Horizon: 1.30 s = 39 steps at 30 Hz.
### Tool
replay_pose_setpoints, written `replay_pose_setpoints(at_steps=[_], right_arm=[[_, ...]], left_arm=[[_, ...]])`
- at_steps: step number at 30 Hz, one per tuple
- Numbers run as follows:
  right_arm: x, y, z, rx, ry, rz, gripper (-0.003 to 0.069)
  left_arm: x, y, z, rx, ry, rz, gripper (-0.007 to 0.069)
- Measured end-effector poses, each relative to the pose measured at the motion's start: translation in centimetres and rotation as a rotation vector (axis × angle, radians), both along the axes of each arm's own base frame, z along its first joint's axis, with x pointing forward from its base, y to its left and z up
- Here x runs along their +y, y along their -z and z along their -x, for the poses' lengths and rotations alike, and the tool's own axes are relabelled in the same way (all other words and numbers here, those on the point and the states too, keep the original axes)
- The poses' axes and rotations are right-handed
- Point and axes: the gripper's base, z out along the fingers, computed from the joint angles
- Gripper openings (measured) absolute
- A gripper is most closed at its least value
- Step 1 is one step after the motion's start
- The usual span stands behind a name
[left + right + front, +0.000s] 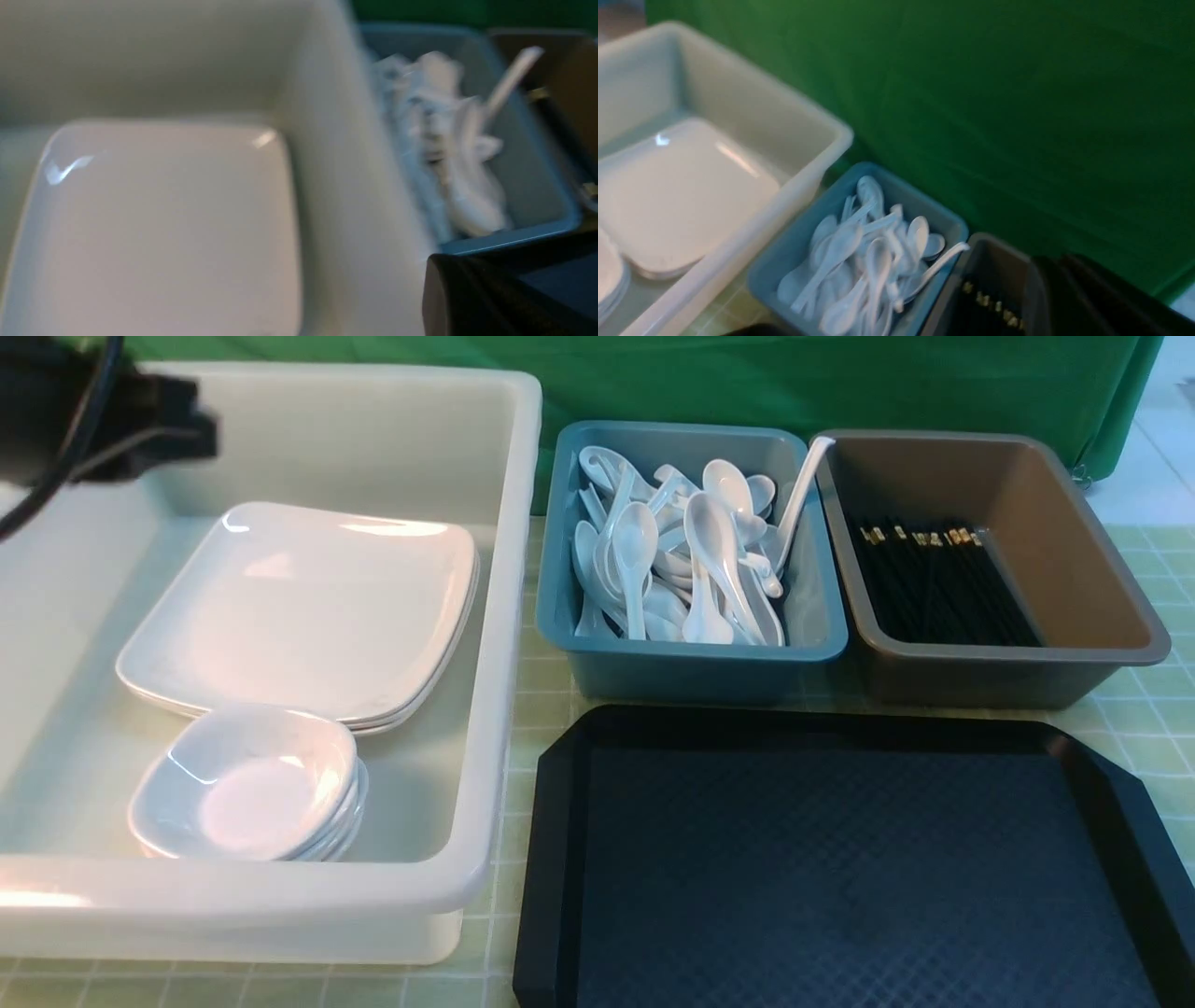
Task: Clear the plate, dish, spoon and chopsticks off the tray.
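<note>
Hovering my left arm (93,425) over white tub (504,616), fingers closed on nothing, right fingers closed too, plate (308,607) stacked in tub, black tray (840,859) bare.

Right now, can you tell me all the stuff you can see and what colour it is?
tray: one, black, nearest, bare.
white tub: one, left of tray.
plates: stack, white, in the tub.
small dishes: stack, white, in the tub, in front of plates.
blue bin: one, behind tray.
spoons: many, white, in blue bin.
grey-brown bin: one, right of blue bin.
chopsticks: many, black, in grey-brown bin.
left arm: black, above tub; gripper seen.
</note>
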Motion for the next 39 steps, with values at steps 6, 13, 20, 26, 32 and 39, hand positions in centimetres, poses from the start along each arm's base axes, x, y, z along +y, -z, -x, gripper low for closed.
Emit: replay_pose_setpoints(at_steps=[6,13,20,26,32,39], right_arm=[[-6.3,1.2,7.0,-0.156,0.022,-0.148,0.0008],[-10.3,10.0,11.8,-0.362,0.014,-0.223,0.0008],[-8.5,20.6,13.1,-0.525,-0.239,-0.393,0.0011],[-7.0,23.7,12.8,-0.539,-0.348,-0.444,0.0036],[-6.9,23.7,12.9,-0.543,-0.371,-0.474,0.0068],[-6.9,23.7,12.9,-0.543,-0.372,-0.475,0.0087]], left_arm=[[-3.1,-2.4,8.4,-0.211,0.182,0.075,-0.002],[-1.7,1.5,15.2,-0.259,0.204,0.173,-0.002],[-0.4,8.1,17.6,-0.226,0.148,0.218,-0.002],[-0.1,11.2,17.1,-0.206,0.102,0.218,-0.0019],[0.0,11.8,16.9,-0.21,0.085,0.206,-0.0018],[0.3,11.9,16.7,-0.262,0.077,0.072,-0.0018]])
